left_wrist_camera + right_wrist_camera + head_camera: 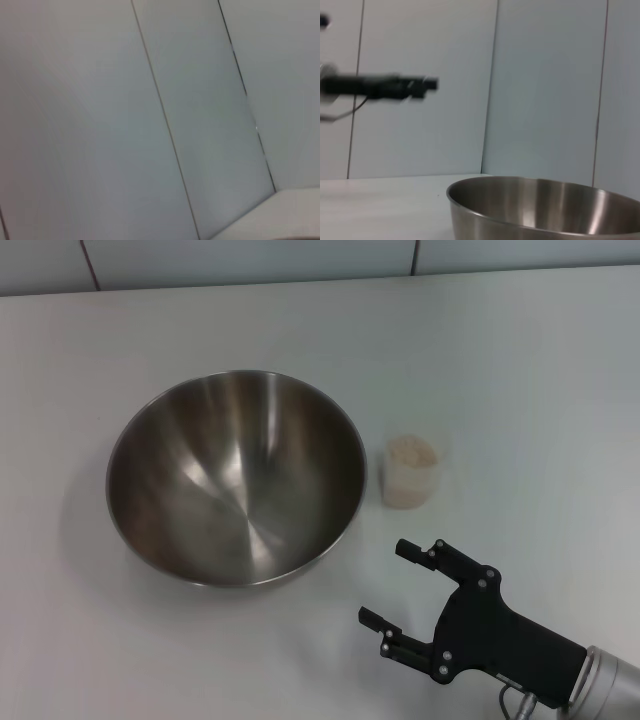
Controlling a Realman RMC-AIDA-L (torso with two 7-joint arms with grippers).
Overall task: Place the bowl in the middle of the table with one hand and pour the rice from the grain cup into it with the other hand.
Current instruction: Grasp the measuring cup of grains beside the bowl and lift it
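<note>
You've got the bowl (236, 478) upright on the table (520, 370), a bit left of centre in the head view, with nothing inside it. The grain cup (411, 472) stands upright just beside the bowl's right rim, close but I can't tell if they touch. The rice (412, 452) fills it nearly to the top.

Your right gripper (392, 581) is at the lower right of the head view, near the cup on its front side and not touching it. Its 2 fingers are spread wide with nothing between them, tips pointing toward the bowl and cup.

The right wrist view shows the bowl's rim and outer wall (540, 207) low and close, and a dark gripper (422, 85) hanging farther off over the table's far side; can't tell how its fingers sit. The left wrist view shows only wall panels (150, 120) and a table corner.
</note>
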